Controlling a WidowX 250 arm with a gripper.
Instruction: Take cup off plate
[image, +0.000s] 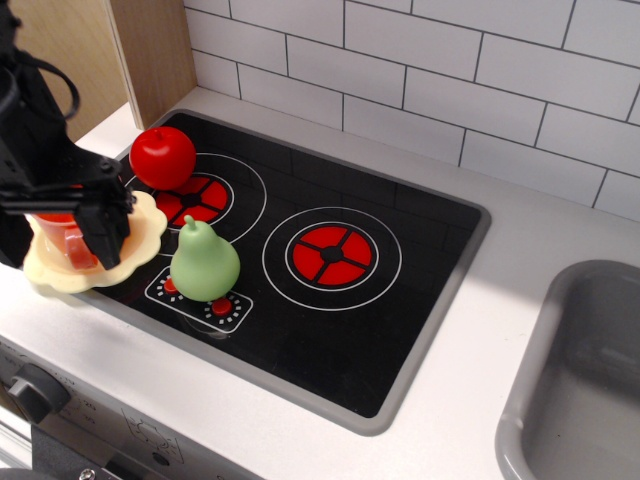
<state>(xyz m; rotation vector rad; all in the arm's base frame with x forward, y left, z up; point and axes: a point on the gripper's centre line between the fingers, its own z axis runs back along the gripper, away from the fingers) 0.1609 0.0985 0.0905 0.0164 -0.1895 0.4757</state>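
I see my hand (75, 215) down at the far left of the stove, black fingers (105, 225) set over the cup (68, 243), which sits on the plate (135, 245) directly under the hand. Only slivers of orange-red show between the fingers; I cannot tell whether they are pressed on the cup or merely around it. The plate rests on the hob's left edge. Just right of the hand and farther back sits a red apple (163, 157); right and nearer stands a green pear (204, 262). The tabletop (520, 235) is white.
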